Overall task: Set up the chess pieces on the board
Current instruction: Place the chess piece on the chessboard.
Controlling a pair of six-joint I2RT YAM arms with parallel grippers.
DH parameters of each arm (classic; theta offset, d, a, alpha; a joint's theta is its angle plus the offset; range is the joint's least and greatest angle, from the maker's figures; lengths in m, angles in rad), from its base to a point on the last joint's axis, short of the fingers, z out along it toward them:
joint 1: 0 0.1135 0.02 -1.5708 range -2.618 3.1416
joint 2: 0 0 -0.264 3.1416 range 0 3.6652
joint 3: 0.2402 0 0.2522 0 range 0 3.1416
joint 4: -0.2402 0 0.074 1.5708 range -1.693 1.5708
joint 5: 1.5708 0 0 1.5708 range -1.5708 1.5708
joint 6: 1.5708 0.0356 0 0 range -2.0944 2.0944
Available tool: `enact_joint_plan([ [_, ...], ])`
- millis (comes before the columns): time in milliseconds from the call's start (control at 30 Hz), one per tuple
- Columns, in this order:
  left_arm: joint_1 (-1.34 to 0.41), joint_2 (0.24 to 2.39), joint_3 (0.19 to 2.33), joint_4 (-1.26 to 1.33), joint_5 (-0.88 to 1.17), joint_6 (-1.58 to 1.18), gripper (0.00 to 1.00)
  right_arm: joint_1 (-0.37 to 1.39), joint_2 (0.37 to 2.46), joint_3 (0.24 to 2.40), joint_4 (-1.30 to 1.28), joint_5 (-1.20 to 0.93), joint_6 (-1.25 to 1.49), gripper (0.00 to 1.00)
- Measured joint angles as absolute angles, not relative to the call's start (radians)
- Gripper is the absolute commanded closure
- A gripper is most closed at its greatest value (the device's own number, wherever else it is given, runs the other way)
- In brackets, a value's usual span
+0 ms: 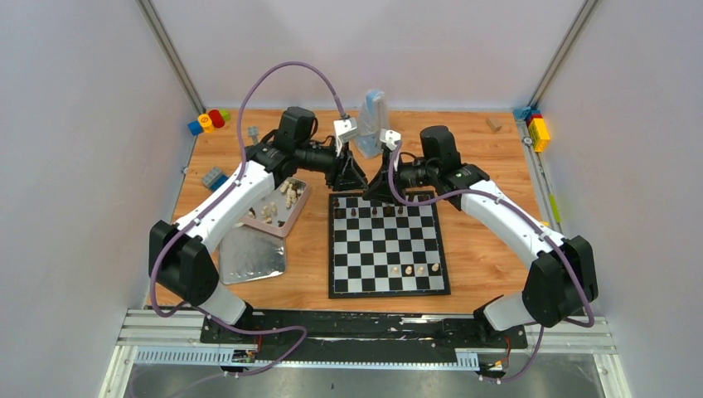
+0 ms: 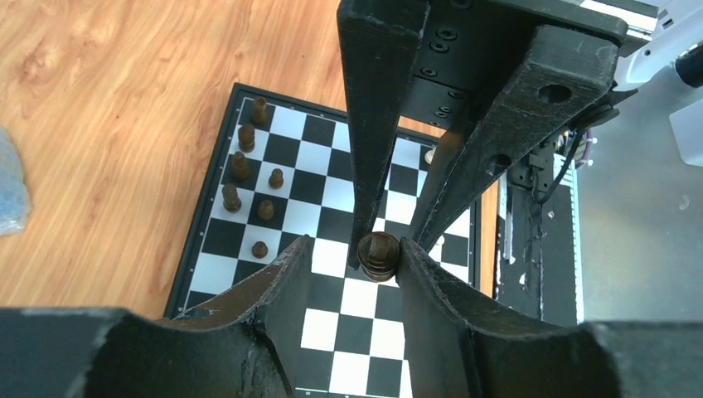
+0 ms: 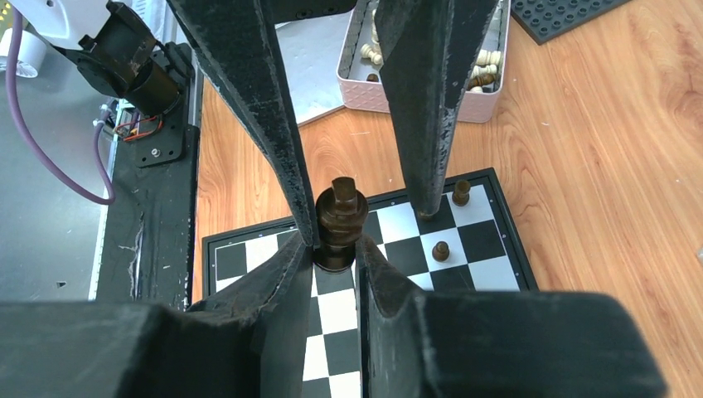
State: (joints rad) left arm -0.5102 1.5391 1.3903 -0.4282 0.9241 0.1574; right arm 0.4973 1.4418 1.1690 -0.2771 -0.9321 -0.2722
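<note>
Wooden tabletop (image 1: pixel 481 249), board (image 1: pixel 388 249) central. Above board's far edge: right gripper (image 3: pixel 334 249) clamped on dark piece (image 3: pixel 340 217); left gripper (image 2: pixel 352 249) spread, loosely straddling same piece. Risk: uneven left closure twists piece loose, toppling placed pieces (image 2: pixel 239 165) standing beneath.

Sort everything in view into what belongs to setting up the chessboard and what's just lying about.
For the job: board; dark pieces on its far rows; cream pieces on its near row; dark piece in the right gripper; loose cream pieces in the tin.
Lying about: coloured bricks; grey studded plate; flat silver lid; clear plastic bag.
</note>
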Motion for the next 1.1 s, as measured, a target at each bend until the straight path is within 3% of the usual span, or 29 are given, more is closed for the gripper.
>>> enact_joint_plan([
  [567,-0.518,1.552,1.400,-0.450,0.918,0.158,0.53,0.501,1.442,1.158,-0.280,-0.913,-0.276,1.00],
  [833,-0.517,1.552,1.400,-0.445,0.916,0.151,0.44,0.502,1.442,1.158,-0.281,-0.915,-0.278,1.00],
  [1100,-0.517,1.552,1.455,-0.497,0.889,0.165,0.42,0.503,1.442,1.155,-0.281,-0.907,-0.291,1.00],
])
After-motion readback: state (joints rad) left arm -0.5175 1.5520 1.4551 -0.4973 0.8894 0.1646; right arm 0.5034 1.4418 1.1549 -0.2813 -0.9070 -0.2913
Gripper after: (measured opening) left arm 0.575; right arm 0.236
